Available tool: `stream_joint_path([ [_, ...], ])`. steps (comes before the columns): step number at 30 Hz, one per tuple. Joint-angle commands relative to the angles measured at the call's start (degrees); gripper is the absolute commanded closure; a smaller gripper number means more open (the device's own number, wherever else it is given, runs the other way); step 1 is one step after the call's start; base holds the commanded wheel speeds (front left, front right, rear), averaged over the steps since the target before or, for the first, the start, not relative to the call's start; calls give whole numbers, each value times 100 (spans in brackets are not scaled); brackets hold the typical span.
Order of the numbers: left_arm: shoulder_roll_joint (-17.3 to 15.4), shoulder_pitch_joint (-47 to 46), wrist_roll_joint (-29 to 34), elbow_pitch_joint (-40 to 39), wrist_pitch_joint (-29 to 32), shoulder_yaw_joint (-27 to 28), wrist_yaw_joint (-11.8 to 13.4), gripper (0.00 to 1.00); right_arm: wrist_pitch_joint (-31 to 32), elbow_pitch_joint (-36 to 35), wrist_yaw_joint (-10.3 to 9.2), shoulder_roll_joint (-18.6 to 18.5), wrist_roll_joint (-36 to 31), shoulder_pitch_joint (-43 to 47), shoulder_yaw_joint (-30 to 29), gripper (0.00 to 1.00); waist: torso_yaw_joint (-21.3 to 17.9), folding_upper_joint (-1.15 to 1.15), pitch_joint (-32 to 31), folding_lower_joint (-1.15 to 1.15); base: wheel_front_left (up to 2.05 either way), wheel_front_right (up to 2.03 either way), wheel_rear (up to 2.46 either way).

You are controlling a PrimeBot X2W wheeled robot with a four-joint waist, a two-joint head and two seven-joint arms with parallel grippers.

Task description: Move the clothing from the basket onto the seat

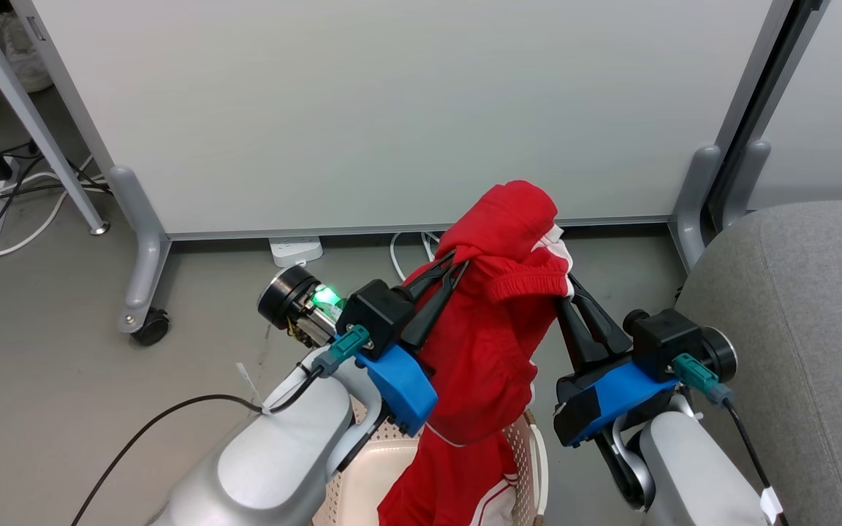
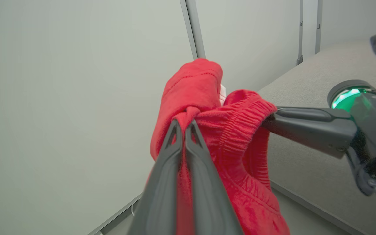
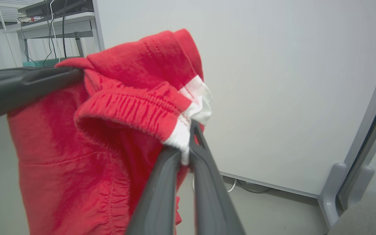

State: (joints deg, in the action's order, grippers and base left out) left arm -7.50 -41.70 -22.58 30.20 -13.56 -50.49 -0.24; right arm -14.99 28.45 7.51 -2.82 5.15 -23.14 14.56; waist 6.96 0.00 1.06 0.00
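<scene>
**Clerk:** Position of the clothing (image 1: 490,343)?

**Inspector:** Raised between the two arms, in front of the pale partition panel (image 1: 392,109). The red fabric is bunched at the top and hangs down in a long fold. Its lower end, which has a white stripe, reaches into the mouth of the basket (image 1: 525,446). I cannot tell whether that end rests on the basket's bottom.

**Clerk:** Left pincer (image 1: 457,263)?

**Inspector:** Closed narrow on a pinch of red cloth at the upper left of the bundle. The left wrist view shows both fingers pressed together with fabric between them.

**Clerk:** Right pincer (image 1: 566,291)?

**Inspector:** Also clamped, holding the gathered elastic hem where it meets the white trim. The right wrist view shows white cloth squeezed between the fingertips. The two pincers grip opposite sides of the same bundle, at roughly the same height.

**Clerk:** The seat (image 1: 794,314)?

**Inspector:** Grey cushion at the right edge of the head view, beside the right arm. The clothing does not touch it.

**Clerk:** Basket location?

**Inspector:** On the grey floor (image 1: 41,351), directly below the arms, with its perforated cream wall visible beside the hanging cloth. A white power strip (image 1: 295,250) lies at the foot of the panel.
</scene>
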Motion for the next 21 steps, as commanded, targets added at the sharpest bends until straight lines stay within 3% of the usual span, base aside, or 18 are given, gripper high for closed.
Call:
stream_joint_path([
  [1,-5,-72,-26,18,-35,-11,-18,100,-31,-14,-4,-12,18,-82,-8,100,-2,0,-1,0,0,0,0],
  [21,-36,-115,-92,62,-68,-89,27,100,-31,-99,-4,-12,22,-32,-11,100,-9,0,-11,0,0,0,0],
])
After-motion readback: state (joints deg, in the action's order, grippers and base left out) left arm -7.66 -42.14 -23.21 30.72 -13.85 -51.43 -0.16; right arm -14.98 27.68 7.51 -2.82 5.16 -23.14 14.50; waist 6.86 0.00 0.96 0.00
